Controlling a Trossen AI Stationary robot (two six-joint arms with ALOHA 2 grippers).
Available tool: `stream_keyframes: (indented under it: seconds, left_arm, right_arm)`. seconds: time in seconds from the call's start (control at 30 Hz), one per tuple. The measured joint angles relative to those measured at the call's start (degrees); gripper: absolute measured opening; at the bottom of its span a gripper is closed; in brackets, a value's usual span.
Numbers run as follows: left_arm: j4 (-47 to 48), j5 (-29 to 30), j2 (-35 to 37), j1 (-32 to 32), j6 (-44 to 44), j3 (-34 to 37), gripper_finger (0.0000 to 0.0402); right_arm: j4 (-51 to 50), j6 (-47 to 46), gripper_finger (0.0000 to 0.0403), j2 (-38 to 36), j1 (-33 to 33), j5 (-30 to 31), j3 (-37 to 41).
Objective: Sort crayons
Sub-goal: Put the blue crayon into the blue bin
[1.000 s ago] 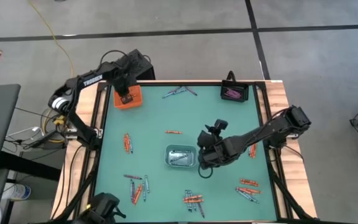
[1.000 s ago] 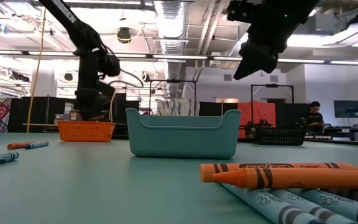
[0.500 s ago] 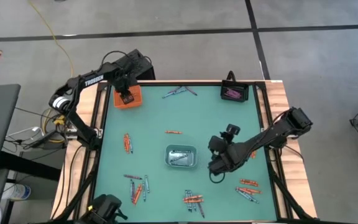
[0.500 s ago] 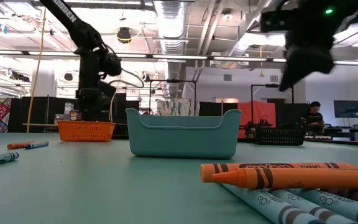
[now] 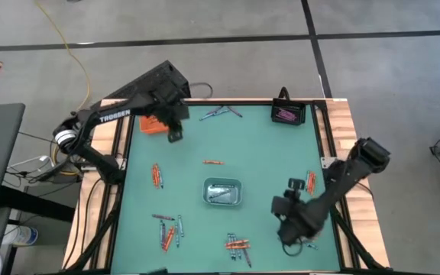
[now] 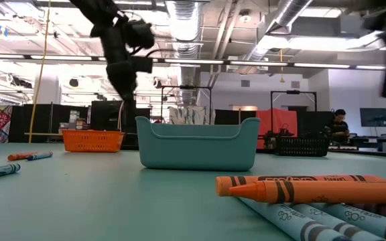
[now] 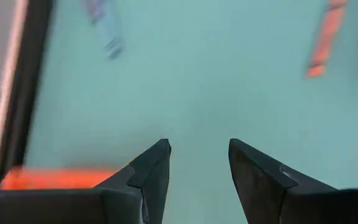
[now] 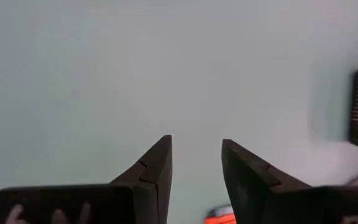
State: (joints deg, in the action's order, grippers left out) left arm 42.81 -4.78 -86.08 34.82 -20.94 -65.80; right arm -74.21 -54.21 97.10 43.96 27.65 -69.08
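Observation:
Crayons lie scattered flat on the green mat: a bunch at the far edge (image 5: 220, 113), one orange (image 5: 213, 162) mid-table, some at the left (image 5: 156, 176), near left (image 5: 168, 229) and near middle (image 5: 237, 244). My left gripper (image 5: 176, 135) hangs open above the mat just right of the orange tray (image 5: 151, 124), nothing between its fingers (image 7: 197, 144). My right gripper (image 5: 290, 231) hovers open over the near right of the mat, also with nothing between its fingers (image 8: 196, 140); an orange crayon (image 8: 219, 215) shows just beyond them.
A grey tray (image 5: 223, 192) holding crayons stands mid-table, and a black tray (image 5: 287, 114) with purple crayons at the far right corner. Two orange crayons (image 5: 310, 182) lie by the right edge. Close to the low camera lies a pile of crayons (image 6: 300, 191).
My left gripper has risen out of the orange tray and swung toward the table's right and a little nearer. My right gripper has left the grey tray's right side and travelled toward the near right corner, turning as it went.

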Motion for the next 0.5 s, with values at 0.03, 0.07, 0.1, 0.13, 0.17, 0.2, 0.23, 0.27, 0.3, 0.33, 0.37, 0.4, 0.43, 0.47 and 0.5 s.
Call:
stream_keyframes:
  seconds: [0.03, 0.07, 0.1, 0.13, 0.17, 0.2, 0.23, 0.27, 0.3, 0.33, 0.37, 0.4, 0.43, 0.47, 0.5]
  left_arm:
    - [-0.8, 0.0, 0.0, -2.3, 0.3, 0.0, 0.0153]
    - [-1.6, 0.0, 0.0, -4.7, 0.6, 0.0, 0.0153]
    - [-3.2, -0.1, 0.0, -7.1, 0.8, 0.2, 0.0153]
    - [-5.2, -0.1, 0.0, -9.6, 1.0, 0.6, 0.0153]
    - [-7.1, -0.1, 0.0, -11.9, 1.3, 1.0, 0.0153]
    - [-8.6, -0.1, 0.0, -14.3, 1.6, 1.4, 0.0153]
    - [-10.4, -0.1, 0.0, -16.5, 2.0, 1.9, 0.0153]
    - [-12.3, -0.1, 0.0, -18.6, 2.3, 2.2, 0.0153]
    - [-14.0, -0.1, -0.1, -20.7, 2.6, 2.4, 0.0153]
    - [-15.6, -0.1, -0.2, -22.7, 2.8, 2.6, 0.0153]
    - [-17.6, 0.0, -0.2, -24.6, 3.1, 3.1, 0.0153]
    - [-19.3, 0.2, -0.2, -26.5, 3.3, 3.5, 0.0153]
    - [-21.8, 0.7, -0.2, -28.2, 3.4, 4.2, 0.0153]
    - [-23.8, 1.0, -0.2, -29.9, 3.5, 4.8, 0.0153]
    - [-25.9, 1.4, -0.3, -31.4, 3.5, 5.4, 0.0153]
  right_arm:
    - [1.3, -0.7, 0.014, 0.0, 1.7, -0.3, 0.0]
    - [2.7, -1.3, 0.014, 0.0, 3.3, -0.5, 0.0]
    - [4.1, -1.9, 0.014, 0.2, 4.9, -0.6, 0.0]
    - [5.0, -3.0, 0.014, 0.4, 6.4, -0.7, 0.0]
    - [5.3, -4.4, 0.014, 0.7, 7.7, -0.9, 0.0]
    - [5.8, -5.7, 0.014, 1.1, 9.1, -1.4, 0.0]
    - [6.1, -6.7, 0.014, 1.4, 10.2, -1.9, 0.0]
    - [6.7, -7.6, 0.014, 1.6, 11.4, -2.3, 0.0]
    - [7.3, -8.6, 0.014, 1.9, 12.5, -2.3, 0.0]
    - [7.8, -9.3, 0.014, 2.3, 13.4, -2.3, 0.0]
    - [8.1, -10.1, 0.014, 2.7, 14.1, -2.3, 0.0]
    - [8.3, -10.8, 0.014, 3.2, 14.9, -2.4, 0.0]
    - [8.5, -11.6, 0.014, 3.7, 15.6, -3.1, 0.0]
    - [8.5, -12.6, 0.014, 4.3, 16.1, -3.6, 0.0]
    - [8.6, -13.8, 0.014, 4.9, 16.6, -4.6, 0.0]
